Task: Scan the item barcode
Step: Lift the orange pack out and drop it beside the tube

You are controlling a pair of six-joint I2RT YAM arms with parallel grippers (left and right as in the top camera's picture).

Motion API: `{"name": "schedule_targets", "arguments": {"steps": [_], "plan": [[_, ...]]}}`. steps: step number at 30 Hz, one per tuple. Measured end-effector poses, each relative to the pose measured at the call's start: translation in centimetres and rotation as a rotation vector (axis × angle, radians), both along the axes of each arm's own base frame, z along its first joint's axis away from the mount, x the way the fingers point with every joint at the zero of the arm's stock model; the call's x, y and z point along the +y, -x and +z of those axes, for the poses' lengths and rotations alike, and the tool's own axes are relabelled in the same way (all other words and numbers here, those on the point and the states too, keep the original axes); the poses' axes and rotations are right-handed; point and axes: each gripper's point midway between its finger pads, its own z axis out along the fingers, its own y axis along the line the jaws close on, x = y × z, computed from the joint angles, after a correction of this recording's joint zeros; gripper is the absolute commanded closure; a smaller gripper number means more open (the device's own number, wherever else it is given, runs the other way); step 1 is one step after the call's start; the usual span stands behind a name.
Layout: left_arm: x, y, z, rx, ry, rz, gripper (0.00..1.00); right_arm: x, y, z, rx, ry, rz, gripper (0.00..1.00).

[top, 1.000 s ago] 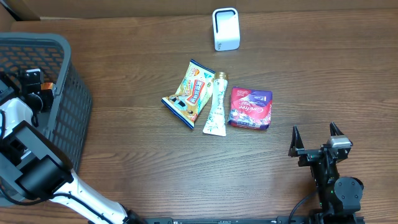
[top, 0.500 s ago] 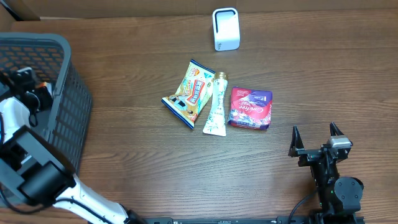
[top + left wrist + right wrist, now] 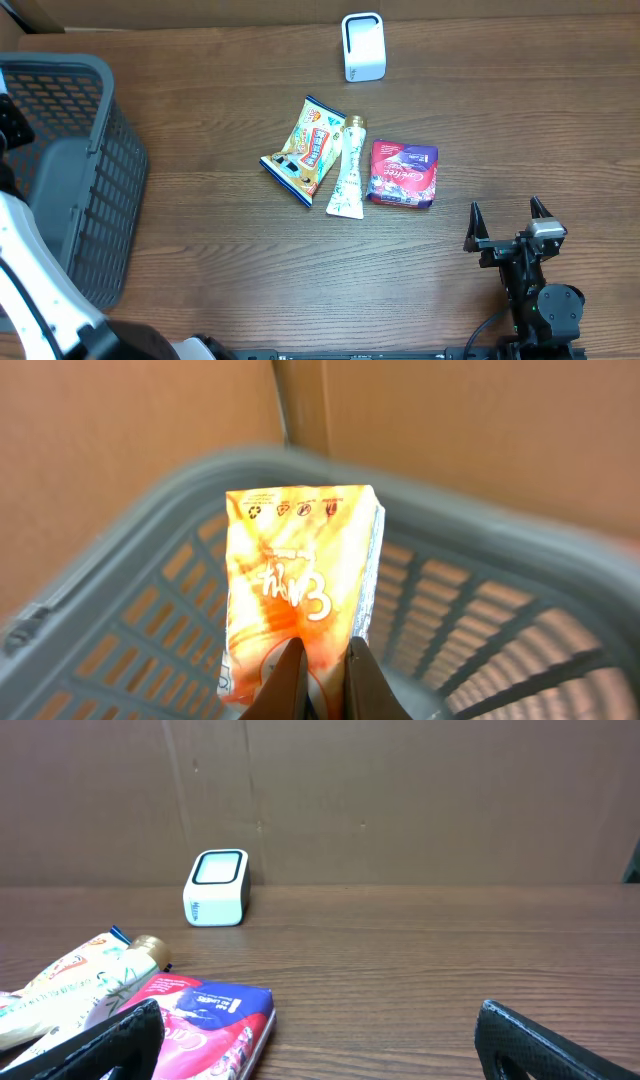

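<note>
Left hand (image 3: pixel 318 660) pinches orange packet (image 3: pixel 300 575) over basket (image 3: pixel 500 575) — right hand (image 3: pixel 508 218) gapes apart

orange packet (image 3: pixel 300 575) bottom cropped, its print sharp but upside down, grey basket (image 3: pixel 560 545) blurred

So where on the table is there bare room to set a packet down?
Bare table between the basket and the yellow packet, along the front edge left of the right arm, and right of the scanner. Crowded only mid-table, where yellow packet, tube and pink packet lie side by side.
</note>
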Motion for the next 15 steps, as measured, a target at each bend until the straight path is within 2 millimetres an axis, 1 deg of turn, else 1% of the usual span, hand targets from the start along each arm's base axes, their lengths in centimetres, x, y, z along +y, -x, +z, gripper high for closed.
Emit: {"name": "schedule_targets", "arguments": {"steps": [3,6,8,9,10,11,12,15], "plan": [[-1.8,0.9,2.6,-0.076,0.037,-0.008,0.96,0.0,0.0,0.0,0.000,0.000,0.000,0.00],[-4.5,1.6,4.9,-0.155,0.096,-0.071,0.96,0.0,0.0,0.0,0.001,0.000,0.000,0.00],[-7.1,1.8,6.6,-0.216,0.156,-0.164,0.96,0.0,0.0,0.0,0.000,0.000,0.000,0.00],[-8.1,1.8,7.1,-0.234,0.178,-0.201,0.96,0.0,0.0,0.0,0.000,0.000,0.000,0.00],[-10.0,1.7,7.8,-0.263,0.223,-0.275,0.96,0.0,0.0,0.0,0.000,0.000,0.000,0.00],[-10.7,1.7,8.0,-0.271,0.241,-0.303,0.96,0.0,0.0,0.0,0.000,0.000,0.000,0.00],[-12.1,1.4,8.2,-0.280,0.276,-0.355,0.96,0.0,0.0,0.0,0.000,0.000,0.000,0.00],[-17.2,0.4,8.3,-0.271,0.377,-0.524,0.96,0.0,0.0,0.0,0.000,0.000,0.000,0.00]]}}
